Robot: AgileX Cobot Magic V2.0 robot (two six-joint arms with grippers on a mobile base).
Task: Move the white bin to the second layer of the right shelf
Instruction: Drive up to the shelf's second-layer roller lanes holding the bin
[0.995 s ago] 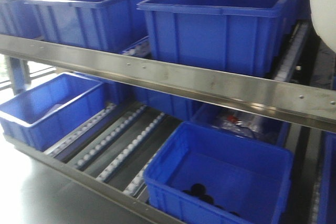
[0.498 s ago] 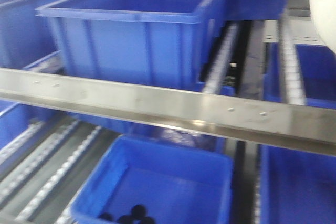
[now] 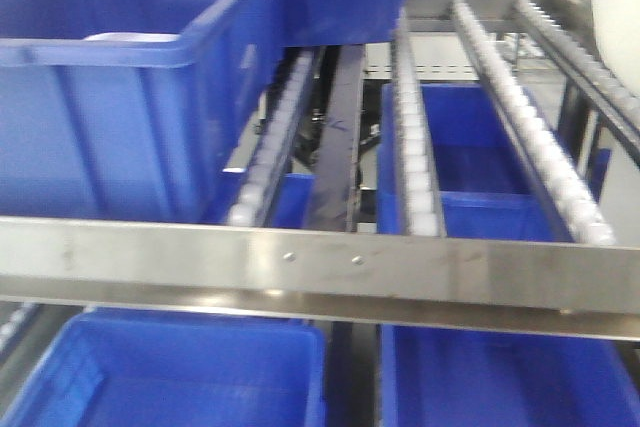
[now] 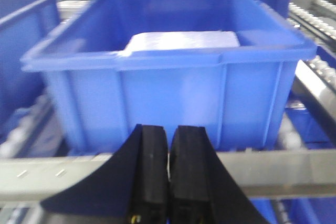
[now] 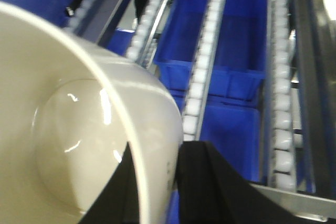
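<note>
**Right gripper** [image 5: 157, 174]: the jaws are closed across the wall of the white bin [image 5: 68, 129], one finger inside and one outside. The bin is held off the shelf, on the near side of it, with its interior turned toward the wrist camera.

**Left gripper** [image 4: 168, 171]: the fingers are pressed together with nothing between them, just short of the steel front rail [image 4: 294, 166].

**Beyond and below the right gripper:** the right shelf second layer [image 5: 202, 82] is seen as bare roller tracks with open gaps. Lower blue crates [image 5: 220, 30] are visible through the gaps.

**Ahead of the left gripper:** a blue crate [image 4: 168, 93] holding a white object [image 4: 184, 40] occupies that side of the level.

**Step judged in hand:** the bin is being carried toward the shelf, and no contact with the tracks is seen yet. The following is advised:
- The base should be lifted clear of the rail and levelled.
- It should be set across at least two tracks, so that it cannot drop into a gap.
- It should be kept apart from the crate.
- The tracks appear to slope toward the rail, so some roll is to be expected on release.
</note>
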